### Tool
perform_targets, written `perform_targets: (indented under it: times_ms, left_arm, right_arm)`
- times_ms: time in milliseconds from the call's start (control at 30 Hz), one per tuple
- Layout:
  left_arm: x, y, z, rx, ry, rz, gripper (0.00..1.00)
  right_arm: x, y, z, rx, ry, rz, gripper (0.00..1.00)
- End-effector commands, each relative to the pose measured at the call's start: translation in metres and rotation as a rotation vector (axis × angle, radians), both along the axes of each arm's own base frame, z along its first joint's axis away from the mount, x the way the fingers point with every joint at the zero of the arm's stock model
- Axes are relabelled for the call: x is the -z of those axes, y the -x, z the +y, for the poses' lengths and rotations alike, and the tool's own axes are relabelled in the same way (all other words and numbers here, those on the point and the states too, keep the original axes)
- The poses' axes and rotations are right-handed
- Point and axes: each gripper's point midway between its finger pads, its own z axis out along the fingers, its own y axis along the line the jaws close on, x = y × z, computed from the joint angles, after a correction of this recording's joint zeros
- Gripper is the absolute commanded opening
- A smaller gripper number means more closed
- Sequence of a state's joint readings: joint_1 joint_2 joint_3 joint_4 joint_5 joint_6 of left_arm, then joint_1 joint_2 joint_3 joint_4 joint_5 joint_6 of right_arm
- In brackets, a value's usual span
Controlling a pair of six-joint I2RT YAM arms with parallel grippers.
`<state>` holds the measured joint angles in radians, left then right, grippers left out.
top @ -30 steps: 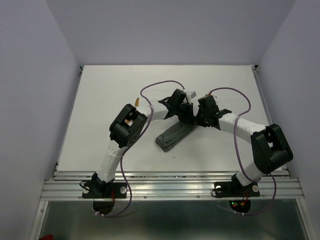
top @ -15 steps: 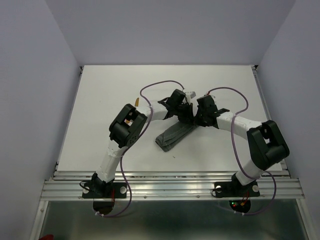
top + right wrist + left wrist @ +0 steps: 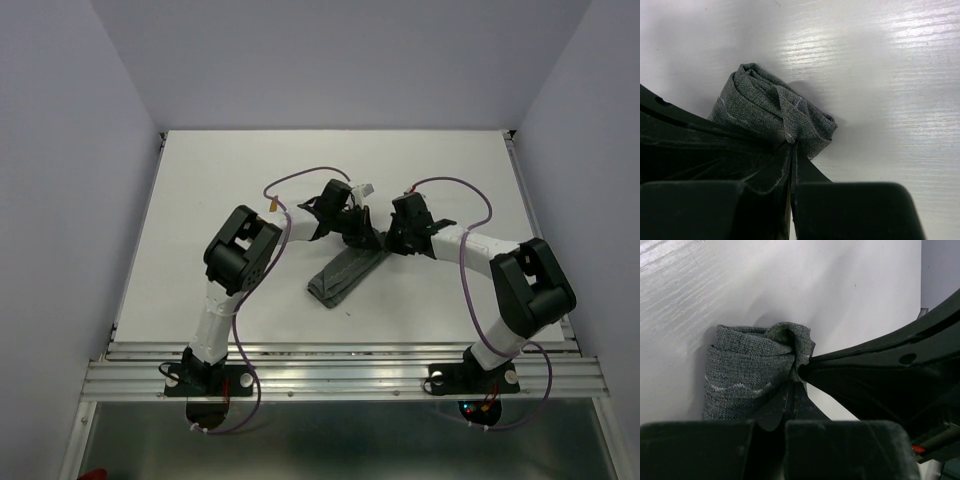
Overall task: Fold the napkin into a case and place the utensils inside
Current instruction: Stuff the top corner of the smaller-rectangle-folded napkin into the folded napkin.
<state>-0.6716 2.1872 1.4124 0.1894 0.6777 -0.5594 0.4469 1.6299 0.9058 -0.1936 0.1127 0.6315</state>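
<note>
On a white tabletop [image 3: 230, 180] between pale lilac walls, the long dark grey folded cloth napkin [image 3: 338, 277] has been tugged slightly leftward. Its far end is pinched by the clenched left gripper [image 3: 791, 386] and right gripper [image 3: 791, 145]. The folding is judged unfinished.

Bright, even light; soft shadow beside napkin [image 3: 765, 110].

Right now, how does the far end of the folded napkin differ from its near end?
The far end is pinched by the left gripper and the right gripper, both shut; the near end is touched by nothing. The far end is bunched at the pinch; the near end lies flat on the table. Both belong to one dark grey folded strip.
</note>
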Motion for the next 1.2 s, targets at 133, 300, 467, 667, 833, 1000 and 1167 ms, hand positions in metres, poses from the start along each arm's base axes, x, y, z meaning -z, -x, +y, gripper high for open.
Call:
perform_targets:
  times_ms: [133,300,467,667,833,1000,1167]
  left_arm:
    - [-0.019,-0.004,0.009,0.000,0.004,-0.030,0.00]
    - [0.009,-0.001,0.012,0.000,-0.042,0.011,0.00]
    - [0.020,0.003,0.015,0.002,-0.066,0.026,0.00]
    - [0.017,0.002,0.014,0.005,-0.061,0.016,0.00]
    - [0.015,0.002,0.013,0.007,-0.055,0.014,0.00]
    - [0.014,0.002,0.010,0.009,-0.046,0.013,0.00]
    - [0.012,0.004,0.009,0.014,-0.042,0.016,0.00]
  right_arm:
    - [-0.022,-0.011,0.007,-0.015,-0.029,-0.078,0.01]
    - [-0.033,-0.018,-0.004,0.063,0.005,-0.092,0.20]
    - [-0.038,-0.025,-0.012,0.120,0.042,-0.093,0.25]
    - [-0.032,-0.028,-0.015,0.144,0.074,-0.067,0.25]
    - [-0.031,-0.029,-0.011,0.129,0.063,-0.059,0.19]
    - [-0.033,-0.029,-0.008,0.115,0.053,-0.059,0.24]
    - [-0.038,-0.024,-0.012,0.128,0.042,-0.080,0.34]
